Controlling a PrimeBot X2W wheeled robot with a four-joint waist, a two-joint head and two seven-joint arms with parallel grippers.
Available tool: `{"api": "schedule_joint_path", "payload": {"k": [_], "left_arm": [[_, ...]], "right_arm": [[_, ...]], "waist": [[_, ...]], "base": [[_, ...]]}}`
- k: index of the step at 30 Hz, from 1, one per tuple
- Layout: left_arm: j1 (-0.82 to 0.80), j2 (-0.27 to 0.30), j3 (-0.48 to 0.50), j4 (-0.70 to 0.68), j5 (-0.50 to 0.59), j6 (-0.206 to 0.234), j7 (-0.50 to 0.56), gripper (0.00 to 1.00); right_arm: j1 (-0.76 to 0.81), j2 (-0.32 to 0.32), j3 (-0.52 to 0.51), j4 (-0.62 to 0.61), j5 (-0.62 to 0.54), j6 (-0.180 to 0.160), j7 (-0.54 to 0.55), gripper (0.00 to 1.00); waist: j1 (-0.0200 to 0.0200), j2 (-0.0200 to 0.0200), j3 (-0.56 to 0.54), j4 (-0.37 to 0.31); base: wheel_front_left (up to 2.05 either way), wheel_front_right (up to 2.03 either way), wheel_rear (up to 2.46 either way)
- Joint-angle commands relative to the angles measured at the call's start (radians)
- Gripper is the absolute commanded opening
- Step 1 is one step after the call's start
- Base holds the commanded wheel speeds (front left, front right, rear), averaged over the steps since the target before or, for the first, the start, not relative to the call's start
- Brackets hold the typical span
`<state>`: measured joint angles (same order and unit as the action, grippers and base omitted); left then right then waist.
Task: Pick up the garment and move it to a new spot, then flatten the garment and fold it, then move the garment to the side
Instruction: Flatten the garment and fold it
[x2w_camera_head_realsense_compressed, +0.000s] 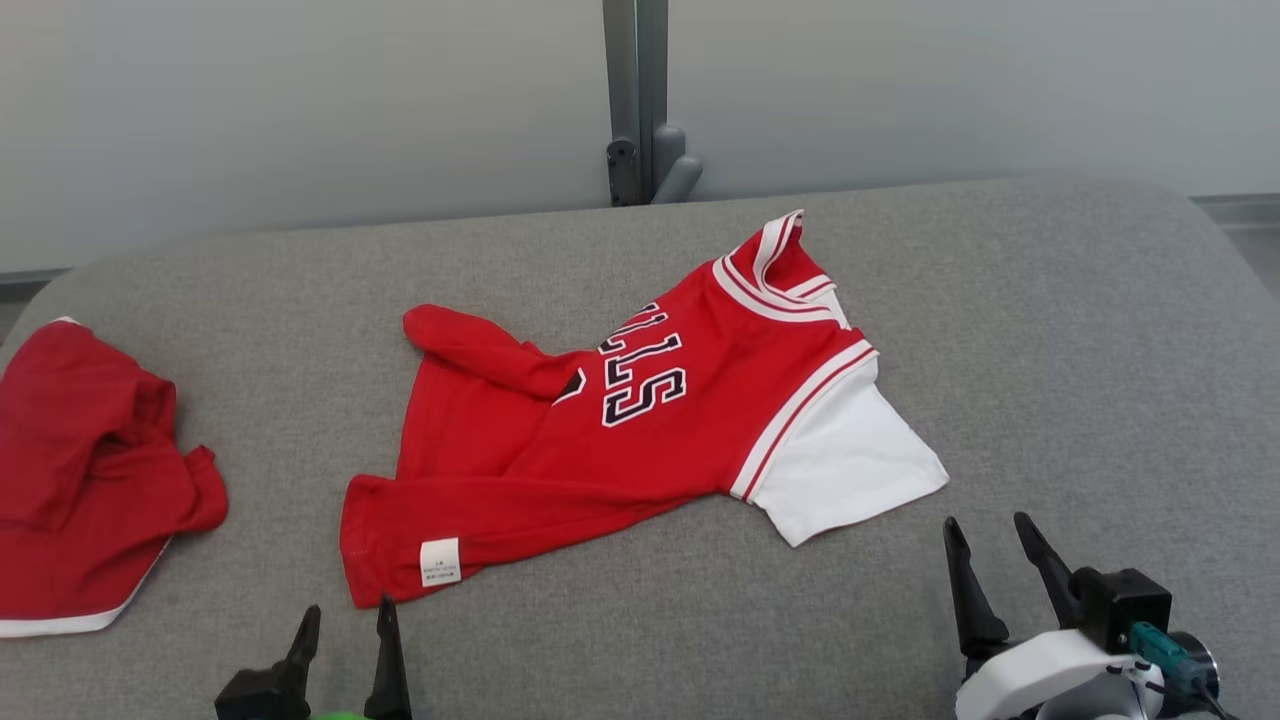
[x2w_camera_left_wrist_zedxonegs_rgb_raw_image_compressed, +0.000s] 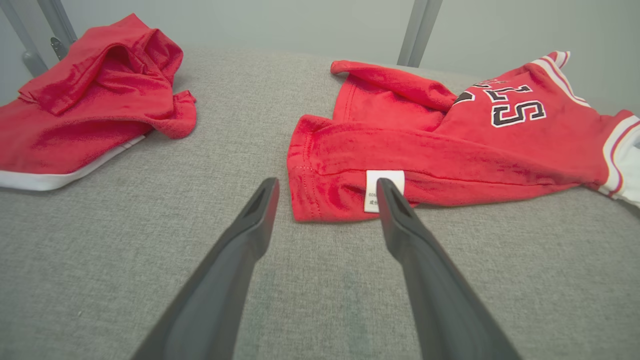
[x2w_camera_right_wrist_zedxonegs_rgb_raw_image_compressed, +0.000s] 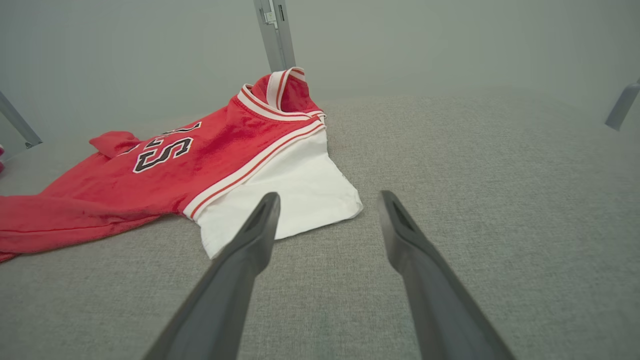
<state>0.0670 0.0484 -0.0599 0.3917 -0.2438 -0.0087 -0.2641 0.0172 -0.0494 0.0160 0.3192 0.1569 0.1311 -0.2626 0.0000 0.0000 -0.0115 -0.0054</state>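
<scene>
Two claws gape empty, we see | left claw (x2w_camera_head_realsense_compressed: 349, 603) just short of the jersey (x2w_camera_head_realsense_compressed: 700, 420) | right claw (x2w_camera_head_realsense_compressed: 985, 518) near its white sleeve (x2w_camera_head_realsense_compressed: 850, 470) | jersey lies rumpled, lettering up, mid-worktop (x2w_camera_head_realsense_compressed: 1050, 350) | red cloth (x2w_camera_head_realsense_compressed: 80, 450) far left, apart.

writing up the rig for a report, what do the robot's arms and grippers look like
Left gripper: two long, dark, tapering jaws on a black base, with a bit of bright green below. Right gripper: the same jaws, a black boxy block, a rounded white wrist housing and a teal connector with a dark cable. Each jaw narrows to a plain blunt tip.
</scene>
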Motion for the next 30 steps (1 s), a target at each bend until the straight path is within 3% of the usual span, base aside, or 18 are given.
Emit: {"api": "schedule_joint_path", "payload": {"k": [1, 13, 30], "left_arm": [[-0.026, 0.004, 0.004, 0.001, -0.001, 0.004, 0.000, 1.00], [-0.189, 0.004, 0.043, 0.098, -0.041, -0.048, 0.000, 1.00], [-0.278, 0.004, 0.109, 0.190, -0.096, -0.114, 0.000, 1.00]], "right_arm": [[-0.020, -0.003, 0.001, -0.002, 0.005, -0.001, -0.003, 1.00], [-0.125, -0.003, 0.025, -0.013, 0.021, -0.001, -0.003, 1.00], [-0.161, -0.003, 0.032, -0.014, 0.025, -0.001, -0.003, 1.00]], "waist": [[0.0000, 0.0000, 0.052, 0.009], [0.0000, 0.0000, 0.197, 0.018], [0.0000, 0.0000, 0.255, -0.008]], "base": [[0.00, 0.00, 0.00], [0.00, 0.00, 0.00], [0.00, 0.00, 0.00]]}}
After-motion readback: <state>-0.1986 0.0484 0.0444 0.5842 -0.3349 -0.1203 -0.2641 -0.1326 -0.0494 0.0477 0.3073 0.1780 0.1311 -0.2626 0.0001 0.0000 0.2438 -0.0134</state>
